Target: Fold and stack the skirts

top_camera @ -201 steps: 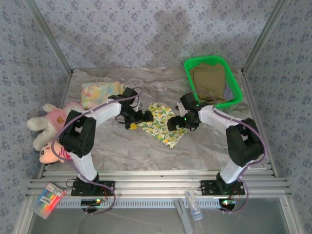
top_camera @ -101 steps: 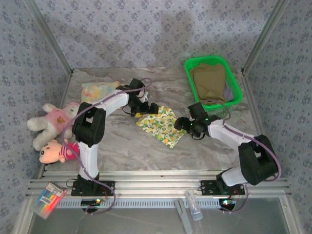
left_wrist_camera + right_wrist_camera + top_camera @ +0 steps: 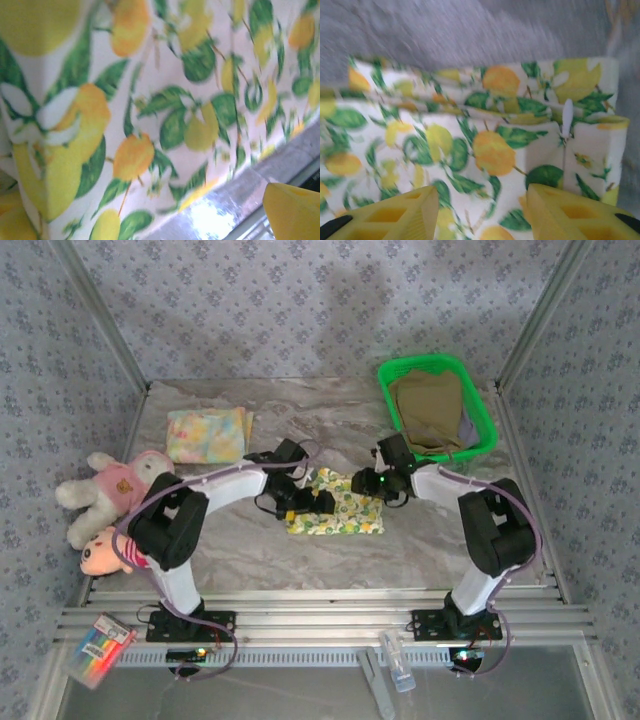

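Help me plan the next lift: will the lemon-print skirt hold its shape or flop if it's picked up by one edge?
Likely floppy: the lemon-print skirt lies flat in soft folded layers, so it would probably drape and unfold. It looks thin, so it is probably light. Pushed on the table, it may bunch rather than slide whole.

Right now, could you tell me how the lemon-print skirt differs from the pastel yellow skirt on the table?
The lemon-print skirt shows bold yellow lemons and green leaves on white; the pastel yellow skirt has soft, pale blotches. The lemon-print skirt lies mid-table with the left hand and right hand at its edges; the pastel yellow skirt sits apart at the rear left. Both lie flat as folded rectangles.
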